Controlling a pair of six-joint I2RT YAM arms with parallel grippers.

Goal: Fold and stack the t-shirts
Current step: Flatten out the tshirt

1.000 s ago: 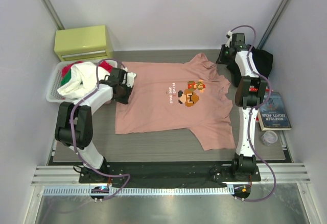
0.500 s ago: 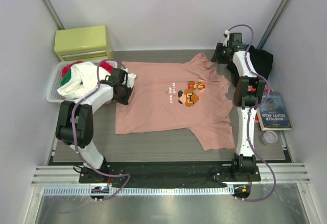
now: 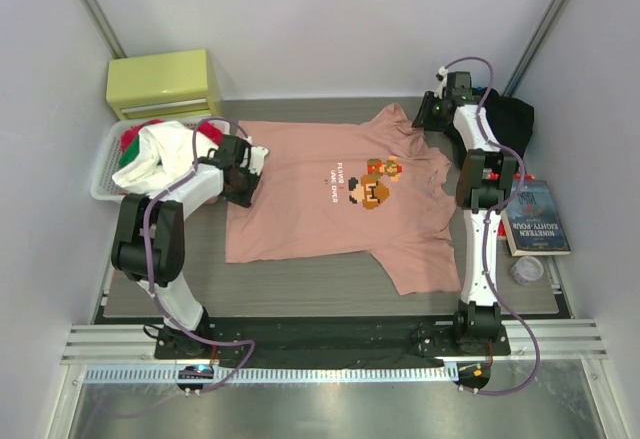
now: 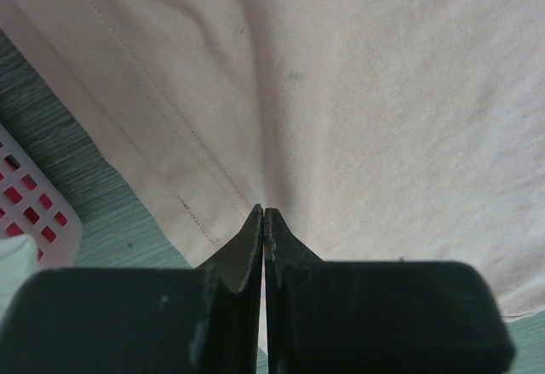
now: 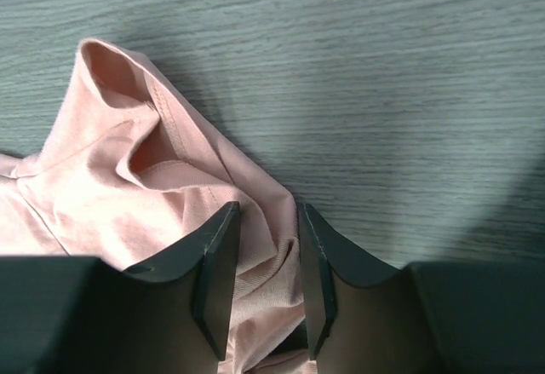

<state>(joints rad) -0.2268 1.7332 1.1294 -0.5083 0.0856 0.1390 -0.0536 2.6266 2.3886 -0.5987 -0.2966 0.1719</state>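
White plastic basket [image 3: 104, 181] at far left holds heaped clothes I can't sort out. Beside it my left gripper [image 4: 264, 214] has its jaws pressed together just above the hem of the salmon-pink t-shirt [image 3: 300, 209], which is spread flat mid-table. At the shirt's far right sleeve, my right gripper [image 5: 266, 214] stands narrowly parted astride a fold. The black t-shirt [image 3: 518, 117] is half hidden behind that arm; a book [image 3: 537, 221] lies nearer.

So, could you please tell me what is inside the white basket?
In the basket, a white cloth lies on top, with red fabric and green fabric peeking out; anything beneath them is covered.
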